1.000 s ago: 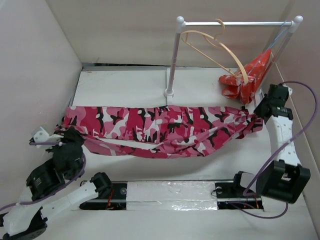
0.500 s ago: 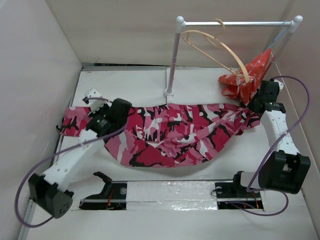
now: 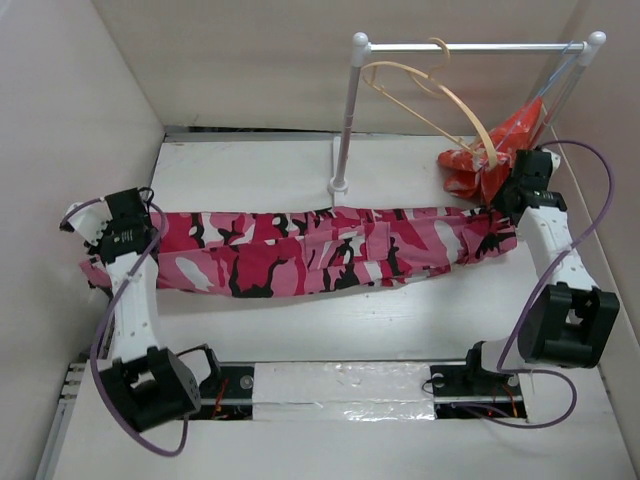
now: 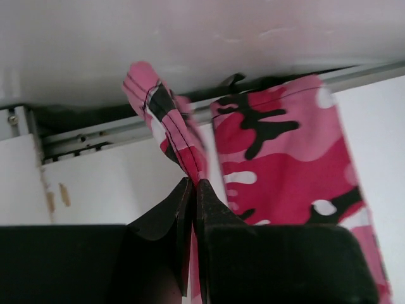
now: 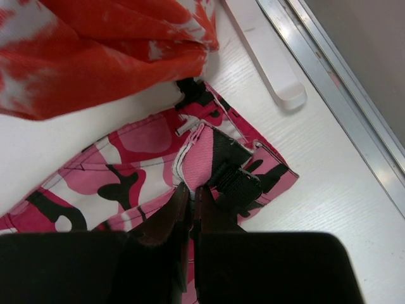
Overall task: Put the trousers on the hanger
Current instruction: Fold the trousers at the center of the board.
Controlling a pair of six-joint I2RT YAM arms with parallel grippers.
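Gripping the trousers (image 3: 320, 250) at both ends with left gripper (image 4: 193, 185) and right gripper (image 5: 188, 189), each pinched tight on cloth. Stretched flat across the table (image 3: 250, 165) (probably for neat draping), not yet on the hanger (image 3: 430, 100) hung from the rail (image 3: 480, 46).

High overview, wrist close-ups, seemingly sharing trousers (image 3: 330, 250)

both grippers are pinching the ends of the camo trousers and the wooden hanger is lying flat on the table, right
Not quite. The hanger is not lying flat; it hangs by its hook from the white rail, as the top external view shows. The rest holds: the left gripper and the right gripper each pinch an end of the trousers.
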